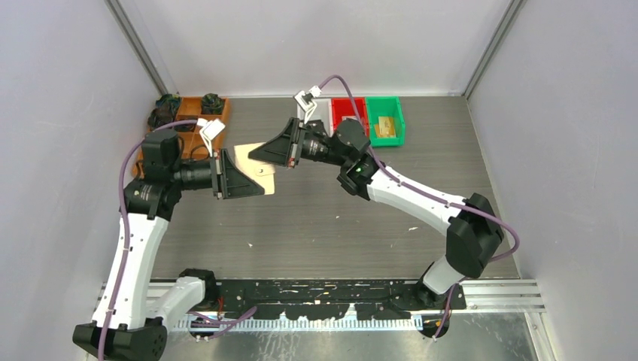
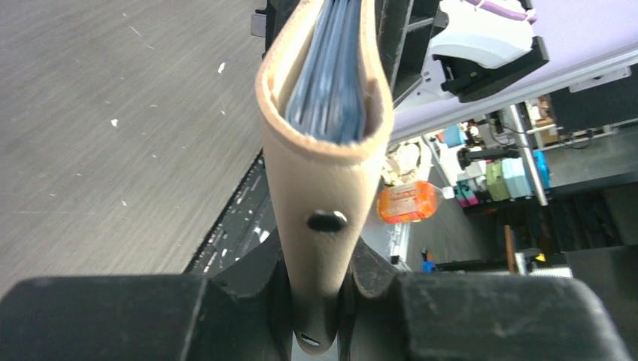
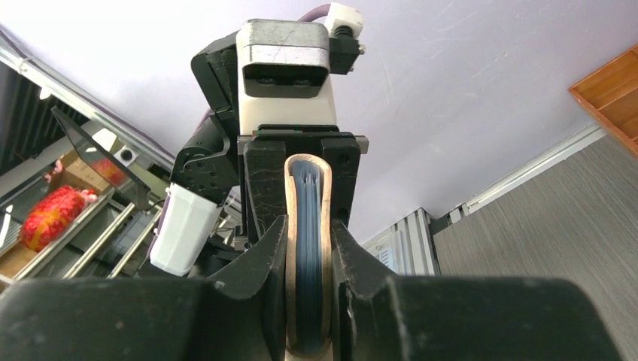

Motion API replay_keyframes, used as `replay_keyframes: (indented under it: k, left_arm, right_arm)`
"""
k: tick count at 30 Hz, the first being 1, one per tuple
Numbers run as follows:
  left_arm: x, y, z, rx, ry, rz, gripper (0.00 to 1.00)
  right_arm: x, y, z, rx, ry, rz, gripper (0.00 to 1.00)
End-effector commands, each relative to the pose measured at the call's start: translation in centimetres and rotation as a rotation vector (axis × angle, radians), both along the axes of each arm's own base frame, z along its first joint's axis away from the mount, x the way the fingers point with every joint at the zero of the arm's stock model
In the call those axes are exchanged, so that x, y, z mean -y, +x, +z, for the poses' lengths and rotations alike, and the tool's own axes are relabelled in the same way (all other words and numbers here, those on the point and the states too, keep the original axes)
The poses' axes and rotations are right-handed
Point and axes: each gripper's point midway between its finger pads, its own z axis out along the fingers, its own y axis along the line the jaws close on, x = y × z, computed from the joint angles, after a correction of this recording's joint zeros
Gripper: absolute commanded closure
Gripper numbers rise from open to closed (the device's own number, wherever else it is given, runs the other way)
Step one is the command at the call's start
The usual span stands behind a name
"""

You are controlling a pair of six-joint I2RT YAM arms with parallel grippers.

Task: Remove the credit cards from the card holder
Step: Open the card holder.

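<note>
Left end effector (image 2: 320, 267), right end effector (image 3: 307, 252) clamp folded card holder (image 2: 325, 177), pockets (image 2: 331, 98) inside.

Smooth, matt tan leather card holder (image 2: 323, 180)

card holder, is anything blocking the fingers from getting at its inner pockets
Yes, its own tan covers: the card holder is folded shut, the left fingers and right fingers pinching opposite ends from outside, so the blue-grey pockets lie closed between the flaps.
</note>
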Motion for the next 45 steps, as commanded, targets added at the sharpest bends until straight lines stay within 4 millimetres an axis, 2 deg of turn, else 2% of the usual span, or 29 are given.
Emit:
replay_keyframes:
  k: [1,2,5,7,9,13,16,20,23,31,40,45]
  left_arm:
    - [-0.9,0.4,0.1,0.104,0.081,0.082,0.98]
    - [-1.2,0.8,-0.3,0.119,0.115,0.114,1.0]
    - [-3.1,2.5,-2.0,0.203,0.267,0.236,1.0]
    - [-4.6,3.9,-3.1,0.271,0.374,0.313,1.0]
    - [-6.1,5.1,-4.1,0.309,0.459,0.382,1.0]
    - [-7.5,6.5,-5.5,0.337,0.546,0.437,1.0]
    - [-7.4,6.7,-5.9,0.33,0.556,0.428,1.0]
    - [-7.1,6.7,-6.0,0.338,0.561,0.416,1.0]
    - [-6.7,6.6,-5.9,0.342,0.557,0.404,1.0]
    - [-6.1,6.2,-5.9,0.337,0.54,0.38,1.0]
    - [-6.0,6.3,-6.7,0.319,0.553,0.382,1.0]
    - [-5.8,6.2,-6.1,0.323,0.534,0.382,1.0]
  right_arm:
    - [2.7,1.6,3.2,0.065,0.039,-0.146,0.67]
    - [2.6,2.3,2.6,0.051,-0.01,-0.183,0.52]
    - [3.5,5.3,0.3,-0.032,-0.212,-0.373,0.36]
    - [4.8,6.2,-1.5,-0.07,-0.349,-0.507,0.32]
    - [5.1,5.7,-2.2,-0.054,-0.43,-0.593,0.29]
    - [3.9,4.3,-3.2,-0.032,-0.552,-0.666,0.3]
    - [2.5,3.6,-4.1,-0.036,-0.618,-0.687,0.39]
    - [-0.1,2.4,-4.6,-0.026,-0.633,-0.658,0.41]
    - [-1.3,2.3,-5.0,-0.03,-0.641,-0.645,0.42]
    - [-2.5,3.2,-5.4,-0.05,-0.642,-0.669,0.46]
    - [-3.9,2.8,-5.9,-0.05,-0.639,-0.635,0.46]
    - [-4.0,3.5,-7.2,-0.055,-0.681,-0.664,0.48]
